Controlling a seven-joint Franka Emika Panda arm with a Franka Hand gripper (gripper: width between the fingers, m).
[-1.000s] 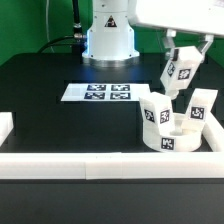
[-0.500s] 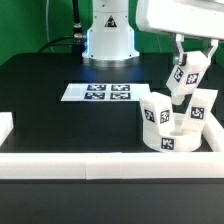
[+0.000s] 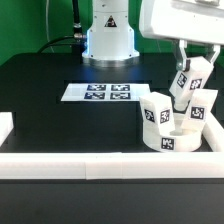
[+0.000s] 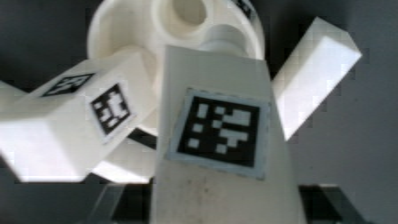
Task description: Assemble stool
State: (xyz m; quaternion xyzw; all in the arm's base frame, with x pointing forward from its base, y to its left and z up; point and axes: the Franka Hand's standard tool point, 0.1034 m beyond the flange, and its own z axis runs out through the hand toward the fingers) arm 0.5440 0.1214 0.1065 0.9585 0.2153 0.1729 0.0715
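black table (image 3: pixel 60 120), fingers (image 3: pixel 181 55) clamped on tilted leg (image 3: pixel 186 78), seat (image 3: pixel 170 142) partly hidden behind it in wrist view

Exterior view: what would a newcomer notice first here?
The gripper, shut on a tagged leg, holds it tilted over the round seat at the exterior view's right. Two more legs stand in that seat, one on either side of the held one. The marker board lies flat mid-table.

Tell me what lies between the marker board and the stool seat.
Only bare black table, as the exterior view shows, between the marker board and the seat.
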